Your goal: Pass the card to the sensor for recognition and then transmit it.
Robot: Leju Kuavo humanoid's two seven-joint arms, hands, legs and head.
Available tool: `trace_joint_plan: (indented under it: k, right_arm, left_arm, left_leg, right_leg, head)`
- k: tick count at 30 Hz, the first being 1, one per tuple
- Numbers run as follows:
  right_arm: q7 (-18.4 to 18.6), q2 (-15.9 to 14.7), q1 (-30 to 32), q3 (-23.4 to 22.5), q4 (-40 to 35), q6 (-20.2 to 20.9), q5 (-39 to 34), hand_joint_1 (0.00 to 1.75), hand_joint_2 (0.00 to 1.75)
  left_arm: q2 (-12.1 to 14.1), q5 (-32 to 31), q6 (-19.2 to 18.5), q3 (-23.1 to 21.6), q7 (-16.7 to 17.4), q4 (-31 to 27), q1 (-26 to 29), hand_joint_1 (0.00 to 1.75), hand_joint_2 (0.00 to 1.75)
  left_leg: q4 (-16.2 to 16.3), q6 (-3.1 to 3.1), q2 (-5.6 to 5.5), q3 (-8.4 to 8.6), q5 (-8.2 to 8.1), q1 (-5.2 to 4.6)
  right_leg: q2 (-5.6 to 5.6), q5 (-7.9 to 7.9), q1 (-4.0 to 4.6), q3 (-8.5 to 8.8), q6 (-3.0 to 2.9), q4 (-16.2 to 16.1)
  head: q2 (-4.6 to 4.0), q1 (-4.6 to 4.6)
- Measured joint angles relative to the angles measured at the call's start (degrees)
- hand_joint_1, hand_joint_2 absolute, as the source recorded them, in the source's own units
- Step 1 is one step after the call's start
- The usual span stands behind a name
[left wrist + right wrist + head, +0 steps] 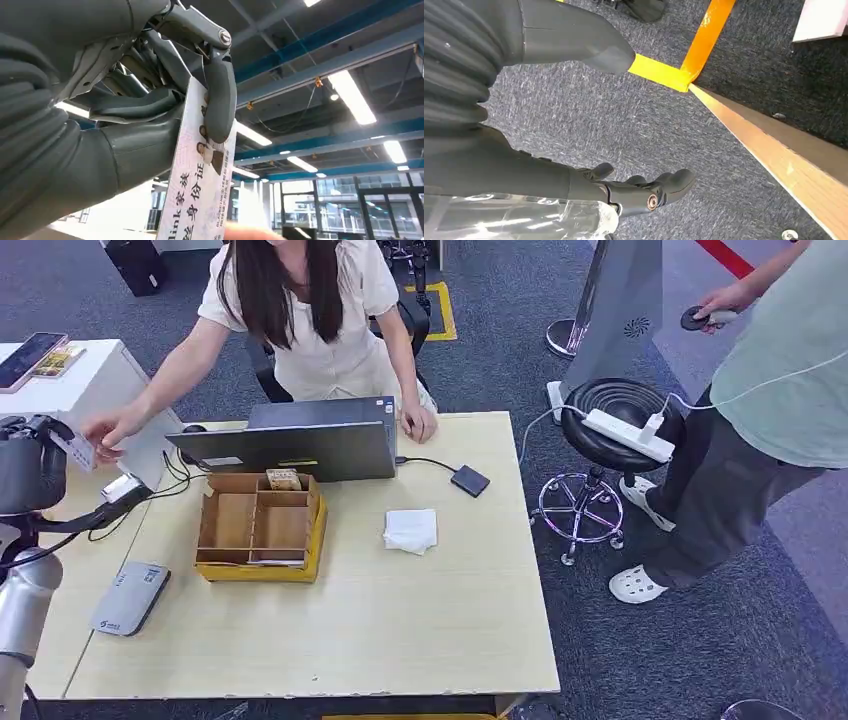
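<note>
The wooden surface [440, 630] takes up most of the head view, pale and long, with a grey carpeted floor [700, 640] around it. At its far edge a person in a cream top [300, 320] leans over an open laptop [300, 445], one arm stretched out toward the robot's left side, that person's hand [112, 430] at the card [80, 452] raised there. A second person in a light green shirt [790, 350] stands off to the right beside a black stool [610, 420] carrying a white power strip [630, 433].

In front of the laptop sits a brown cardboard organizer [258, 525] divided into compartments, resting on a yellow base. Near the surface's left edge lies the grey card sensor [130, 597], flat and well apart from the card. A folded white cloth [411, 531] lies to the right of the organizer, and a small dark box [469, 480] on a cable sits just beyond it.

The left hand [150, 100] is lifted high at the left side. In the left wrist view it pinches the card [200, 200], a white ID card with printed characters and a small portrait, between the thick thumb and a dark finger [220, 100] pressed on its face; a fingertip of the person [250, 232] touches the card's free end.

The right hand [624, 192] hangs beside the surface's edge above the carpet, fingers loosely spread and holding nothing, near yellow floor tape [664, 74].
</note>
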Motion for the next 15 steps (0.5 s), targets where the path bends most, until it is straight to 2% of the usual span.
trace_joint_plan:
  k: [5,7,8,9,15]
  right_arm:
    - [0.0,0.0,0.0,0.0,0.0,0.0,-0.1,0.00,1.75]
    - [0.0,0.0,0.0,0.0,0.0,0.0,-0.1,0.00,1.75]
    - [0.0,0.0,0.0,0.0,0.0,0.0,-0.2,0.00,1.75]
    - [0.0,0.0,0.0,0.0,0.0,0.0,-0.2,0.00,1.75]
    - [0.0,0.0,0.0,0.2,0.0,0.0,-0.3,0.00,1.75]
  left_arm:
    - [-0.4,-0.4,0.0,0.0,-0.3,0.0,0.0,1.75,1.75]
    - [-0.5,-0.4,0.0,0.0,-0.4,0.0,0.0,1.61,1.75]
    - [-0.5,-0.5,0.0,0.0,-0.4,0.0,0.0,1.47,1.75]
    - [-0.6,-0.5,0.0,0.0,-0.5,0.0,0.0,0.00,0.00]
    - [-1.1,-1.4,0.0,1.0,-1.6,-0.6,0.3,0.00,0.00]
  left_leg:
    - [0.0,0.00,0.00,-0.01,0.00,0.00]
    - [0.0,0.00,0.00,-0.02,0.00,0.00]
    - [0.0,0.00,0.00,-0.02,0.00,0.00]
    - [0.0,0.00,0.00,-0.03,0.00,0.00]
    - [0.0,0.01,0.00,-0.04,-0.01,0.00]
  right_leg:
    - [0.00,0.00,0.00,0.00,0.00,0.0]
    - [0.00,0.00,0.00,0.00,0.00,0.0]
    - [0.00,0.00,0.00,0.00,0.00,0.0]
    - [-0.01,0.00,0.00,0.00,0.00,0.0]
    - [-0.01,0.00,0.00,-0.01,0.00,0.0]
  head:
    - [0.00,0.00]
    - [0.00,0.00]
    - [0.00,0.00]
    - [0.00,0.00]
    - [0.00,0.00]
